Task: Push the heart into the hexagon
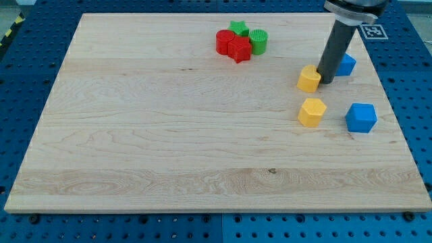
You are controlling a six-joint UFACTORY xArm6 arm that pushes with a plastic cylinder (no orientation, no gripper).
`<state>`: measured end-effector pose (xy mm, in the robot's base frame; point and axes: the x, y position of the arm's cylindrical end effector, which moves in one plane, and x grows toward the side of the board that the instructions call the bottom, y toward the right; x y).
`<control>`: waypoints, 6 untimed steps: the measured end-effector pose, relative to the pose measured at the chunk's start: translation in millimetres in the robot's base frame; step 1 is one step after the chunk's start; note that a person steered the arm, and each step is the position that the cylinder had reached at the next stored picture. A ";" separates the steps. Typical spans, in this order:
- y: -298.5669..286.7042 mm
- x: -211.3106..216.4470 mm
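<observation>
The wooden worktop (169, 135) carries the tool, a plain rod holding nothing. Its tip (326, 82) touches the far yellow block (308, 79) on that block's right. The near yellow block (312, 112) sits left of a blue block (361, 117) (heart and hexagon shapes unclear).

Pale, matt wooden tabletop (169, 135) with visible grain. Yellow heart-shaped plastic block (309, 79) and yellow hexagonal plastic block (312, 112) look smooth, faintly glossy. Dark cylindrical rod (335, 50) appears matt.

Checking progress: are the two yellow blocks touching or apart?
Apart: bare wood shows between the upper yellow block and the lower yellow block. My tip is against the upper one.
</observation>
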<state>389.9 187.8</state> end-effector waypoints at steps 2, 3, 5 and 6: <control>-6.7 -48.2; -12.7 -36.4; -14.5 1.6; -17.7 -22.8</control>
